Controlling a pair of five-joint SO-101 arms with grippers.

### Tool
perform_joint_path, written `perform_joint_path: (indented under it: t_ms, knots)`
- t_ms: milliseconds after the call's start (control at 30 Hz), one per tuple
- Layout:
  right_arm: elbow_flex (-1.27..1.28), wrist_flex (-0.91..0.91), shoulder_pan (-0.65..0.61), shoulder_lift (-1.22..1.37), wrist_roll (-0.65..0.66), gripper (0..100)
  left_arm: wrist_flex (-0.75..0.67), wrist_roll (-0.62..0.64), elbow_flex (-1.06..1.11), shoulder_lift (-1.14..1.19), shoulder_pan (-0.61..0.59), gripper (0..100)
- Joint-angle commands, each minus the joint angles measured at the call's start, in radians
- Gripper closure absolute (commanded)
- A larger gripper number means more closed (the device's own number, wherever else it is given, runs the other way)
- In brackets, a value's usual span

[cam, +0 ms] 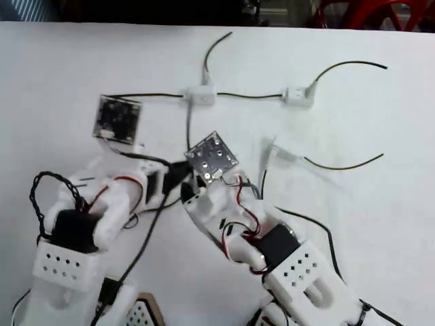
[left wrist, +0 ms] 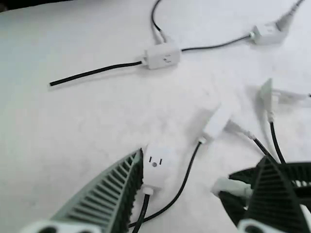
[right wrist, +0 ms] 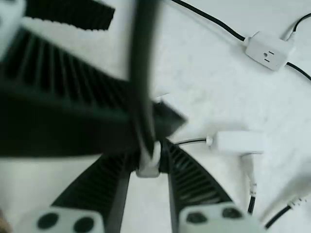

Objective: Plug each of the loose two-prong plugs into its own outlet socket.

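Note:
My left gripper (left wrist: 201, 160) is open wide just over the table. A white outlet socket (left wrist: 158, 165) on a black cord rests against one of its fingers (left wrist: 114, 194). By the other finger (left wrist: 272, 191) is a small white plug (left wrist: 228, 187), and my right gripper (right wrist: 148, 162) is shut on this white plug (right wrist: 148, 165), whose black cord runs up from it. A white outlet socket with a plug (left wrist: 218, 121) already in it lies on the table beyond, and another like it lies farther off. Two more outlet sockets (cam: 200, 95) (cam: 298, 95) sit at the back.
Both arms crowd together at the table's front middle (cam: 190, 176), with black cords (cam: 149, 238) trailing between them. A thin dark cord (cam: 346, 165) curves at the right. The white table (cam: 61, 68) reaches a dark back edge.

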Motion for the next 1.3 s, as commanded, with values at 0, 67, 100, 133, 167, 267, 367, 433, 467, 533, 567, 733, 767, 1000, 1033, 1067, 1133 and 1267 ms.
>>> perform_joint_path:
  t_ms: [0,67,100,133,167,267,367,433,467,533,567,733,767,1000,1033,1067,1133,1267]
  knots:
    - [-0.009,-0.021,0.012,-0.024,-0.008,98.1,0.075,-0.069,-0.063,-0.024,0.122,65]
    - [-0.009,-0.021,0.038,-0.024,-0.008,98.1,0.074,-0.074,-0.054,-0.036,0.124,65]
    - [-0.009,-0.021,0.054,-0.024,-0.008,98.1,0.074,-0.075,-0.054,-0.041,0.108,65]
    - [-0.009,-0.019,0.071,-0.024,-0.008,98.1,0.074,-0.080,-0.054,-0.042,0.085,65]
    - [-0.009,-0.019,0.088,-0.024,-0.008,98.1,0.074,-0.080,-0.055,-0.044,0.053,65]
    - [-0.008,-0.021,0.154,-0.024,-0.014,98.1,0.064,-0.097,-0.052,-0.035,-0.070,65]
    - [-0.008,-0.035,0.234,-0.024,-0.071,98.1,0.064,-0.204,-0.054,0.044,-0.142,65]
    - [0.000,-0.062,0.292,-0.022,-0.095,98.1,0.060,-0.247,-0.060,0.145,-0.153,65]
    - [0.012,-0.088,0.323,-0.022,-0.104,98.1,0.058,-0.275,-0.063,0.202,-0.147,65]
    - [0.049,-0.159,0.375,-0.022,-0.135,98.1,0.048,-0.328,-0.078,0.317,-0.114,65]
    - [0.069,-0.191,0.398,-0.022,-0.144,98.1,0.043,-0.347,-0.086,0.369,-0.094,65]
    - [0.106,-0.262,0.458,-0.022,-0.158,98.1,0.040,-0.365,-0.180,0.630,-0.018,65]
    - [0.107,-0.262,0.458,-0.022,-0.158,98.1,0.040,-0.365,-0.206,0.685,-0.012,65]
    - [0.110,-0.262,0.456,-0.022,-0.158,98.1,0.046,-0.371,-0.405,1.061,0.005,65]
    - [0.110,-0.262,0.456,-0.022,-0.158,98.1,0.046,-0.385,-0.434,1.110,0.004,65]
    - [0.110,-0.262,0.456,-0.022,-0.158,98.1,0.046,-0.407,-0.462,1.156,-0.001,65]
    - [0.110,-0.259,0.456,-0.022,-0.158,98.1,0.048,-0.436,-0.512,1.250,-0.008,65]
    - [0.110,-0.259,0.458,-0.022,-0.157,98.1,0.121,-0.486,-0.655,1.395,-0.090,65]
